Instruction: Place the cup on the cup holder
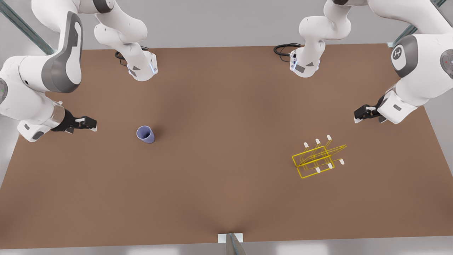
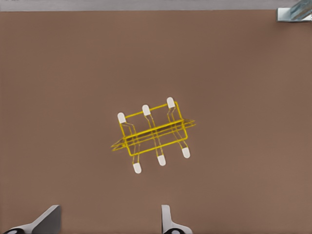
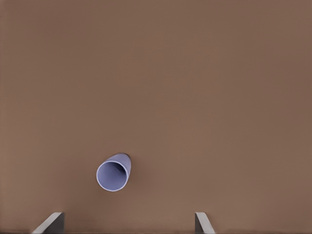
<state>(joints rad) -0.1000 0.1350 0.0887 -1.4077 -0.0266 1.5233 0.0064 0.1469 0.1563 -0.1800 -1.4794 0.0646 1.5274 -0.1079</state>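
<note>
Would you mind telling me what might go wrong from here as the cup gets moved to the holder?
1. The cup stands alone on the table, apart from the open right hand; a glancing approach could tip it.
2. The cup holder is thin wire with slanted prongs, so a misaligned cup may slip off.
3. The left hand, open, waits near the holder and could be in the way.

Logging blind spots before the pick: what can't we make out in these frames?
- Left gripper, near the cup holder: left wrist view's edge cuts off all but the open fingers' ends.
- Right gripper, near the cup: right wrist view's edge cuts it likewise; also open.
- Cup: standing or tipped, unclear from above.
- Cup holder: wires overlap in the front view, prong slant unreadable.
</note>
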